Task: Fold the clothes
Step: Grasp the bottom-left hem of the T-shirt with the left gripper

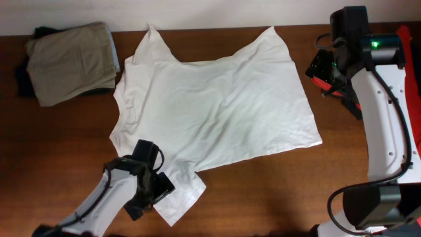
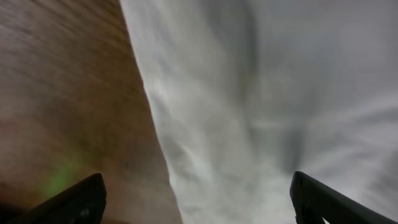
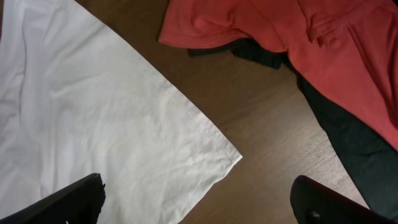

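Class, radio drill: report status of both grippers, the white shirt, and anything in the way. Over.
Left gripper open, over white shirt sleeve. Right gripper open, over bare table beside the shirt. Shirt spread flat, unfolded. Red garment beside it, not overlapping.

This looks like a robotics lab workstation. A dark wood-grain table (image 1: 263, 191) fills the overhead view, with a plain pale wall (image 1: 197, 13) behind it at 12 o'clock. Two machine arms stand at the table. The white-shelled right arm (image 1: 385, 125) at 3 o'clock carries a lit green lamp (image 1: 375, 45), and the left arm (image 1: 108, 187) is at 7 o'clock. Garments lie spread out: a white shirt (image 1: 217, 105) at centre, a folded khaki garment (image 1: 72, 62) at 10 o'clock, and a red garment (image 3: 348, 43) with a dark garment (image 3: 354, 155) at 2 o'clock.
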Robot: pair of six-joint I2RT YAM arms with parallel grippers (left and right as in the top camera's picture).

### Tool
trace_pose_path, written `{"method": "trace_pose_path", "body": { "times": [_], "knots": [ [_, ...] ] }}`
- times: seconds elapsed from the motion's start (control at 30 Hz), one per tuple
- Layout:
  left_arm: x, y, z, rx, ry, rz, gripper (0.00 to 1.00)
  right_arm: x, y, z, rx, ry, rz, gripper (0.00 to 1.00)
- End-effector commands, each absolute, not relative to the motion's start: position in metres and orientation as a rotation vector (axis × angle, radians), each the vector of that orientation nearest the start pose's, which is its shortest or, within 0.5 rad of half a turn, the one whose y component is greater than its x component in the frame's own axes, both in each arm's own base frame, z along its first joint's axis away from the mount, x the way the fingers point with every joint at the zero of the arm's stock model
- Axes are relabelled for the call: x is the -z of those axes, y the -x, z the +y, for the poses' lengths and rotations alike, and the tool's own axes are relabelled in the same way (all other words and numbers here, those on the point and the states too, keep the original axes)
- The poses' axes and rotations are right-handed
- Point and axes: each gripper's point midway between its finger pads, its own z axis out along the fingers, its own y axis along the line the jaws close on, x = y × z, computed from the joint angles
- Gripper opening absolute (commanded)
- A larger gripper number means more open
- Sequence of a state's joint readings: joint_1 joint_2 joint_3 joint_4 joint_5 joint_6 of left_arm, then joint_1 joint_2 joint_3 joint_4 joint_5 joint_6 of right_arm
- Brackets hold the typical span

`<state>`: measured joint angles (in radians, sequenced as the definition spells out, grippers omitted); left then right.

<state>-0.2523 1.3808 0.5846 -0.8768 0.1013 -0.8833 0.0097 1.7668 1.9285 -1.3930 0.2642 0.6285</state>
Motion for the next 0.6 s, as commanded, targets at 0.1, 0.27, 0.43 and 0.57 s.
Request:
{"method": "trace_pose_path", "body": {
  "times": [0.1,0.27,0.43,0.57],
  "knots": [
    [0.023,-0.134,-0.054,-0.051,1.081,3.207,0.79,-0.240,-0.386,-0.045,0.213,-0.908,2.579,0.99],
    [0.026,-0.133,-0.055,-0.046,1.087,3.218,0.61,-0.219,-0.377,-0.058,0.248,-0.968,2.613,0.99],
    [0.026,-0.133,-0.057,-0.036,1.090,3.223,0.38,-0.168,-0.359,-0.073,0.190,-1.109,2.702,0.99],
    [0.026,-0.133,-0.057,-0.036,1.091,3.223,0.22,-0.119,-0.342,-0.069,0.070,-1.196,2.785,0.99]
  ]
}}
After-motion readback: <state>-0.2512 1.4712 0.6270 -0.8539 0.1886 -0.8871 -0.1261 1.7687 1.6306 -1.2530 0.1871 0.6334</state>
